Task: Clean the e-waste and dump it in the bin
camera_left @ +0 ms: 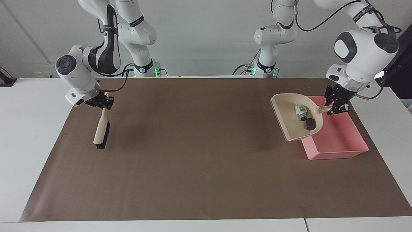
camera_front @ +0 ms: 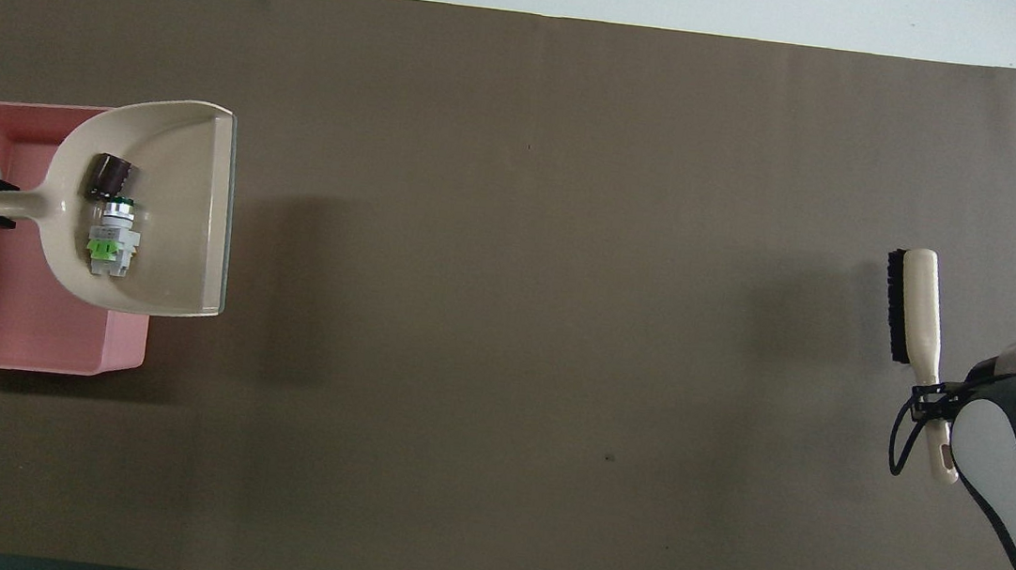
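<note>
The right jaws are closed on the brush's (camera_left: 100, 132) (camera_front: 912, 299) handle near the bristles. The brush hangs tilted, bristle end down, over the brown mat (camera_left: 193, 145) at the right arm's end of the bench (camera_left: 32, 112). Whether the bristles touch the mat cannot be told.

The middle of the mat lies bare.

At the left arm's end, the left jaws are clamped on the dustpan's (camera_left: 289, 122) (camera_front: 178, 194) handle and hold the pan in the air. Its handle and back half are over the bin (camera_left: 334, 151) (camera_front: 2, 336), and its wide mouth juts out past the bin's wall toward the middle of the bench.

Both bits of e-waste lie in the pan, close to the handle end: the white piece (camera_left: 301, 111) (camera_front: 111, 243) with its green end, and the dark block (camera_left: 310, 123) (camera_front: 109, 175) just beside it.

The pink bin sits on the mat at the left arm's end, and the part of its floor that shows is bare.
</note>
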You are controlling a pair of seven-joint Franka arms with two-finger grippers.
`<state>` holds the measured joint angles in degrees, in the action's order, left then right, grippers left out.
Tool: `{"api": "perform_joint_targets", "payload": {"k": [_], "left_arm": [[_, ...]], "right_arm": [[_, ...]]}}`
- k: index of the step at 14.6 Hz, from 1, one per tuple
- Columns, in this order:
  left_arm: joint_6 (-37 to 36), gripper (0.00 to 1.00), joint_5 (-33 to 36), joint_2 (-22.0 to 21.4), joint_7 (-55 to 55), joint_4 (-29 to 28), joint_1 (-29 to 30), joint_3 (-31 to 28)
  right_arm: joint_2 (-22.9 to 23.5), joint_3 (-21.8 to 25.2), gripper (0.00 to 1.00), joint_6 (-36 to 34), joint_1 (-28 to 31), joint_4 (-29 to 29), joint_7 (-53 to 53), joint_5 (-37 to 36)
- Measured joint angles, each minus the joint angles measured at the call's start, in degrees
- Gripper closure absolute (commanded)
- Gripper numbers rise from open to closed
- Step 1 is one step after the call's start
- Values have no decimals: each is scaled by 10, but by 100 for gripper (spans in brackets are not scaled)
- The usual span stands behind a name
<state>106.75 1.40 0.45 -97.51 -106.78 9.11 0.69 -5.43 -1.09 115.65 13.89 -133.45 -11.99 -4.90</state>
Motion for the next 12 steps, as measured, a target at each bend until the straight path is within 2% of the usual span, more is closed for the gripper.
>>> {"api": "perform_joint_targets", "payload": {"k": [3,5,6,8,10,12], "left_arm": [[-13,100,-8,17,-74,36,69,-1],[-13,100,-3,29,-96,59,96,-3],[-10,100,13,34,-98,65,100,-4],[2,100,63,42,-97,72,100,-6],[17,100,88,46,-97,75,100,-11],[32,100,125,48,-90,75,100,-17]], "right_arm": [[0,-1,97,12,14,-16,-16,0],[0,-1,91,34,22,-30,-24,0],[0,-1,84,42,26,-36,-29,0],[0,-1,49,52,31,-45,-34,0],[0,-1,0,54,32,-47,-35,0],[-1,-3,0,54,31,-43,-35,0]]}}
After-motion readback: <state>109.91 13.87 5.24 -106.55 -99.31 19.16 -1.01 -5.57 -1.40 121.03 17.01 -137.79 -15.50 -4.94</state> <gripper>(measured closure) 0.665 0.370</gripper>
